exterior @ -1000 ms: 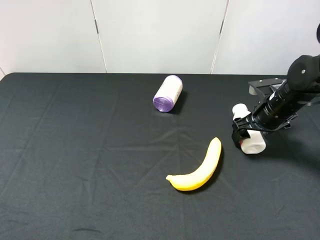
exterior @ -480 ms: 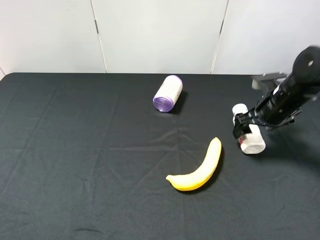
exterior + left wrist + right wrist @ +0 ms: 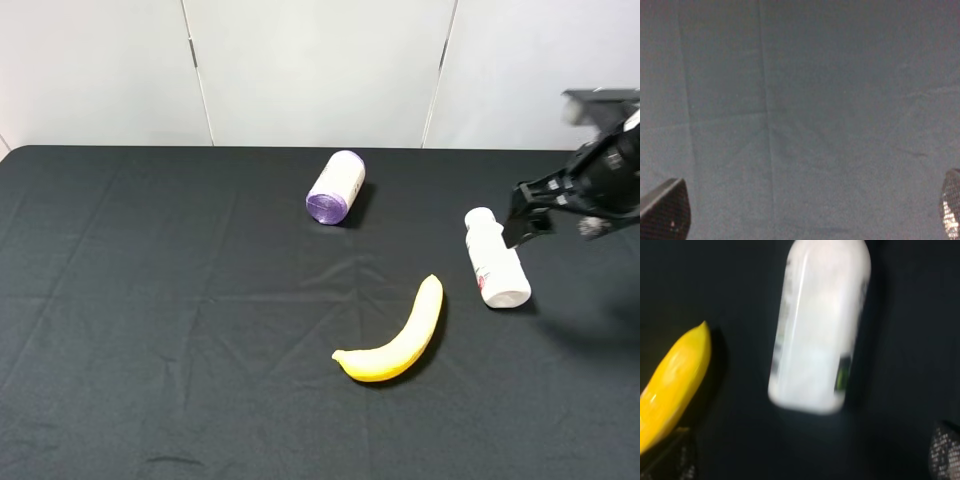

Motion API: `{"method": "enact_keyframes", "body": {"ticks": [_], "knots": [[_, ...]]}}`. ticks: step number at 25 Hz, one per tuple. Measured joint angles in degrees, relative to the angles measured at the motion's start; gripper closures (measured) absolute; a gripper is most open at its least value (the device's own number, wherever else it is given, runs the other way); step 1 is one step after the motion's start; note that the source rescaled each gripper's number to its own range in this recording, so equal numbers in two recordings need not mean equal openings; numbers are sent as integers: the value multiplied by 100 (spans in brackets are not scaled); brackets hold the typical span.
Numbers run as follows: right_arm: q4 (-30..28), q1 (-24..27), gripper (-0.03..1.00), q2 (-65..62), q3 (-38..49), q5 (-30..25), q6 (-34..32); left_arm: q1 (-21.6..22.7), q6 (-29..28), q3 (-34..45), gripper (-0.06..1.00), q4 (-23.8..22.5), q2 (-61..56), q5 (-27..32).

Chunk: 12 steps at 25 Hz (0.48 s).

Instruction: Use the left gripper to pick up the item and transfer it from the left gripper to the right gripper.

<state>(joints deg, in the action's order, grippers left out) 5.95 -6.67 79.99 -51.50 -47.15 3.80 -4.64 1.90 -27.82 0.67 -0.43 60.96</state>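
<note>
The item, a small white bottle (image 3: 495,262), lies on its side on the black cloth, cap toward the back. It fills the middle of the right wrist view (image 3: 817,330), a little blurred. My right gripper (image 3: 524,222) hangs in the air just to the right of the bottle's cap end, apart from it. In the right wrist view the right gripper (image 3: 807,460) is open and empty, its fingertips (image 3: 944,455) far apart. My left gripper (image 3: 807,212) is open over bare cloth, with only the fingertips (image 3: 667,210) showing. The left arm is out of the exterior view.
A yellow banana (image 3: 395,338) lies left of the bottle, its tip close to the bottle's base; it also shows in the right wrist view (image 3: 672,385). A white roll with a purple end (image 3: 335,187) lies at the back middle. The black tablecloth (image 3: 150,300) covers the table.
My right gripper, which was down around the bottle, has let go and moved up and to the right. The bottle stays lying on the cloth.
</note>
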Motion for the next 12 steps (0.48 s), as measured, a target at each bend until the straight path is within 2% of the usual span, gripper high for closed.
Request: {"method": "enact_keyframes", "body": {"ticks": [6, 12], "knots": [[-26, 0, -3, -1585, 15, -1267, -286, 0, 0, 0, -6, 0, 0, 0], [-252, 0, -3, -3277, 766, -1543, -300, 0, 0, 0, -6, 0, 0, 0]]}}
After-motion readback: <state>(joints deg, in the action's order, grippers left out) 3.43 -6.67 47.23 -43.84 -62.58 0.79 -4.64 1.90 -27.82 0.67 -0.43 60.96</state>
